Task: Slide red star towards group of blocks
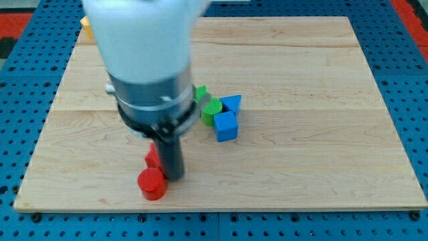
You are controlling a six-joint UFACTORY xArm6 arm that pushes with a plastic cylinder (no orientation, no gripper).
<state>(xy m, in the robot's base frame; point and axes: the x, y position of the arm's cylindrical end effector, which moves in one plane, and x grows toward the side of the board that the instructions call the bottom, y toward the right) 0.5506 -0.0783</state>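
Observation:
My tip [174,177] rests on the board near the view's bottom, left of centre. A red block [154,158], likely the red star, is mostly hidden just left of the rod, touching it or nearly so. A red cylinder [152,184] stands just below and left of the tip. The group of blocks lies up and to the right: a green cylinder [212,110], a blue cube [226,126], a blue triangular block [232,102] and a green block [200,92] partly hidden by the arm.
The arm's large white and dark body [147,60] covers the upper left of the wooden board [301,67]. A yellow block [85,27] peeks out at the board's top left corner. Blue pegboard [408,80] surrounds the board.

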